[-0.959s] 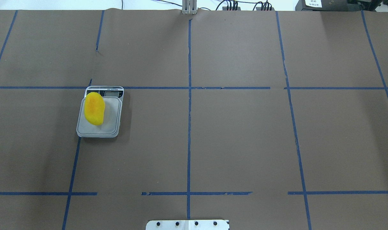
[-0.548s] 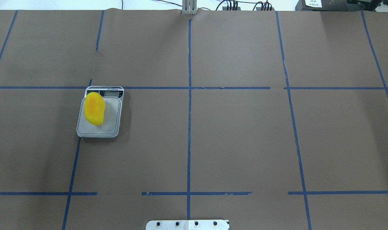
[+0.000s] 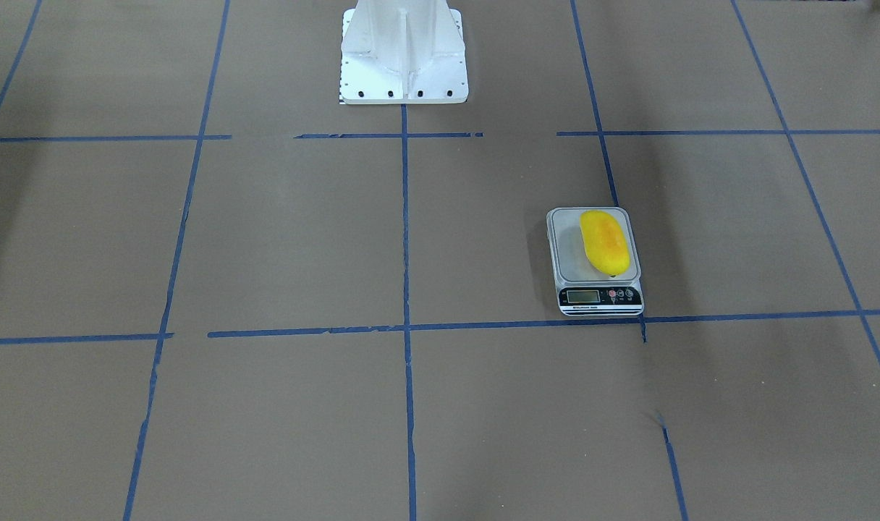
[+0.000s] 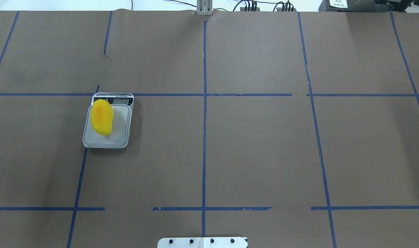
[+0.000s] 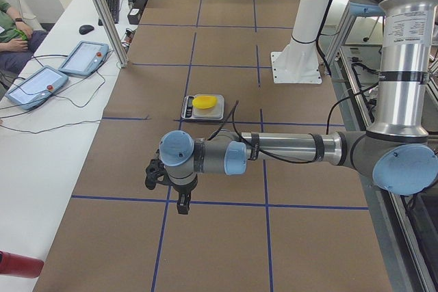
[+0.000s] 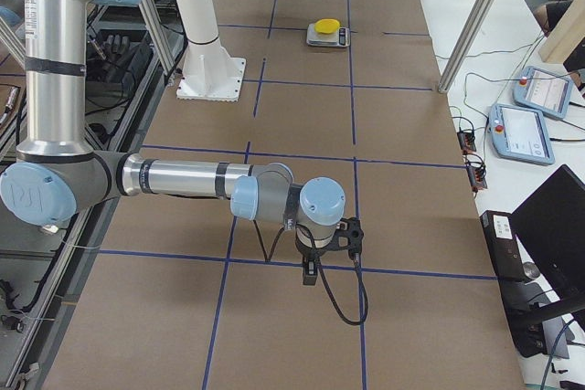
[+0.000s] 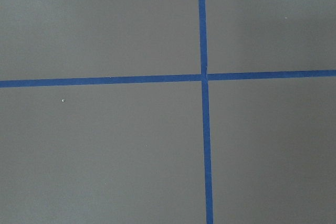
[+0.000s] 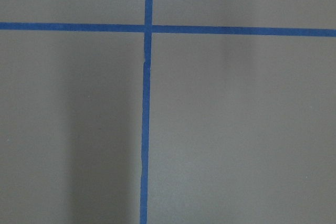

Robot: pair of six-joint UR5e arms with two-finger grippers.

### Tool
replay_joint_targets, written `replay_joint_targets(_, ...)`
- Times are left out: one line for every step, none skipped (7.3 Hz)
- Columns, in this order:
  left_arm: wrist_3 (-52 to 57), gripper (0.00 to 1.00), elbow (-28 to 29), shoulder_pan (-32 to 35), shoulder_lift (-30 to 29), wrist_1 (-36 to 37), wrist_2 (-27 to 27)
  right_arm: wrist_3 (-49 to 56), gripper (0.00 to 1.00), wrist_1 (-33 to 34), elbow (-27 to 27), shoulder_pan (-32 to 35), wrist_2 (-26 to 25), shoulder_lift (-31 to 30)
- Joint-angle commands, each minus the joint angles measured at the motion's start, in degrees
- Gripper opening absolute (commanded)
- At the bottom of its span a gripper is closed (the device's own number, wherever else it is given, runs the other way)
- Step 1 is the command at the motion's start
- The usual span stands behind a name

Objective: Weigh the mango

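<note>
The mango [image 4: 102,117] lies on the scale [image 4: 121,137], toward its left edge. What seems left is a steady reading, so nothing should touch the scale. The left tool [image 5: 181,204] and right tool [image 6: 311,273] hang well apart from it. I cannot tell whether they are spread or closed.

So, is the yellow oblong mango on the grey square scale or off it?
On it: the mango lies flat on the scale's platform.
</note>
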State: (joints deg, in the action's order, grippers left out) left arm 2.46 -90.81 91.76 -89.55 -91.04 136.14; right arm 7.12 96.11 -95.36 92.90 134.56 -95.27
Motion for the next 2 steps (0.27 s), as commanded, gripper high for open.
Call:
replay_joint_targets(0.0, 1.00, 0.1, -0.1, 0.0, -0.1, 0.0, 0.0, 1.00, 0.0, 0.0, 0.0, 0.0, 0.0)
replay_joint_targets(0.0, 1.00, 0.0, 0.0, 0.0, 0.0, 0.0, 0.0, 1.00, 0.0, 0.0, 0.0, 0.0, 0.0)
